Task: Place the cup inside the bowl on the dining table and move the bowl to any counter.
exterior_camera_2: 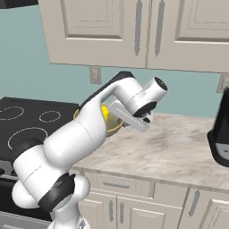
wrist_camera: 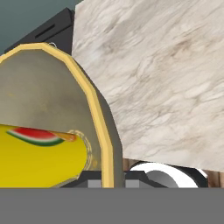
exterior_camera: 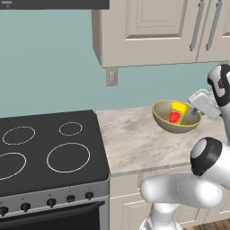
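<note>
The olive-tan bowl is over the marble counter, just right of the stove; I cannot tell whether its base touches the top. The yellow cup with its red patch lies inside it. My gripper is shut on the bowl's right rim. In the hand view the pale rim runs down between the fingertips, and the cup lies on its side within the bowl. In the right base view the arm hides most of the bowl. The dining table is out of view.
A black cooktop borders the counter on the left. Cream wall cabinets hang above, and an outlet is on the teal wall. A dark appliance stands far right, with bare counter between it and the bowl.
</note>
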Robot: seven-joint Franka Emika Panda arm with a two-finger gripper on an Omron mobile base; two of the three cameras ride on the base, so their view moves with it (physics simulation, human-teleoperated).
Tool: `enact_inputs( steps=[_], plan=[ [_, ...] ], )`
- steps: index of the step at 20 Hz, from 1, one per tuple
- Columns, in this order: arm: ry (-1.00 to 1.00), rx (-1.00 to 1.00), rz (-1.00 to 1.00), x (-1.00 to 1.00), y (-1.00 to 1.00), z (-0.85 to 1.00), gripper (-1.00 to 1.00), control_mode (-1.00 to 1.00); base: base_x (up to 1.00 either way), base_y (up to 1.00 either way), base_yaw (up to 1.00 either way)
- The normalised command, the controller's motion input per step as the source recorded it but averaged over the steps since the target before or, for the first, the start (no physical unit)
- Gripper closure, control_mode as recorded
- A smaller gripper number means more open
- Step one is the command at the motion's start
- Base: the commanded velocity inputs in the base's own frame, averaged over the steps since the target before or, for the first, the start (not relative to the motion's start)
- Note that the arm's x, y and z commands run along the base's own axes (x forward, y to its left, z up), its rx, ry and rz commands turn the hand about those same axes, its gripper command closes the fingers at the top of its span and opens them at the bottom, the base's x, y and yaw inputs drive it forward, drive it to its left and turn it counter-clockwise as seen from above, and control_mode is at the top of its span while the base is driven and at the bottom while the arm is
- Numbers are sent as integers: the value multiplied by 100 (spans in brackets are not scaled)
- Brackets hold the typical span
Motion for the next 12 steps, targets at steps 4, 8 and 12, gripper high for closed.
enact_inputs(
  steps=[4, 8, 12],
  plan=[
    [0, 0, 0, 0, 0, 0, 100, 100, 0, 0, 0],
    [0, 0, 0, 0, 0, 0, 100, -100, 0, 0, 0],
    [0, 0, 0, 0, 0, 0, 100, -100, 0, 0, 0]
  ],
)
